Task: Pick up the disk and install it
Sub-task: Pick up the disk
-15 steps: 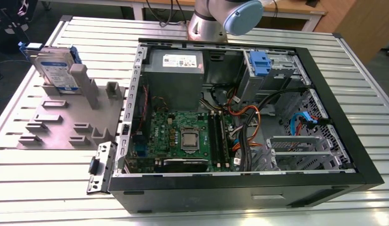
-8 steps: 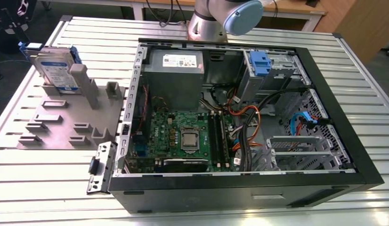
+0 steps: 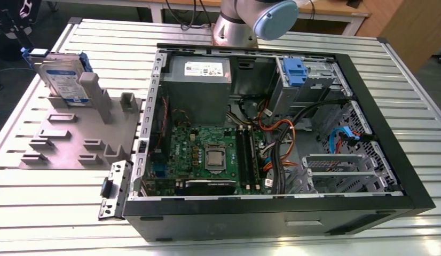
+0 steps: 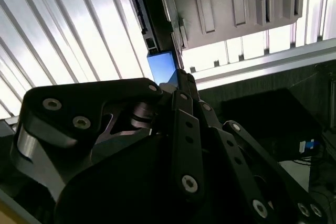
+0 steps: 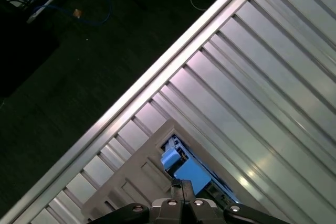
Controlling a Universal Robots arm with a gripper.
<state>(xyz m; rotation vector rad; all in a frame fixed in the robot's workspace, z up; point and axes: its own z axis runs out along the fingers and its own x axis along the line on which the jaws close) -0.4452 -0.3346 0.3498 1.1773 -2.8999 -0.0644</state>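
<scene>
**Item: the disk (image 3: 62,80).** Flat metal drive with a white-and-blue label, framed by a blue plastic bracket. It stood upright on edge in a slot of the grey fixture (image 3: 71,141), at the exterior view's left. It was well apart from the open computer case (image 3: 277,210) on the slatted table (image 3: 35,213), so it had not been installed.

**End effector: the gripper (image 5: 181,183).** It was poised directly over the top edge of the disk. In both wrist views its fingers looked drawn together, with the tips right at the blue bracket (image 5: 191,174). Whether they pinched the plastic or merely met beside it could not be told.

**Handling, as judged:**
- The body was rigid and probably fairly heavy for its size.
- The metal faces and glossy label were likely slick.
- The contents would be sensitive to knocks, so it should not be dropped or jarred.
- The bracket was thinner and would probably flex under a hard squeeze.

**Where to take hold, as judged:** The exposed upper edge seemed best, gripping across the thin dimension so the pads bear on the flat faces near the bracket. The lower part was held by the fixture's slot and offered no purchase.

**Destination, as judged:** The drive cage with a blue tab (image 3: 295,72) inside the case was the likely place for it.
</scene>
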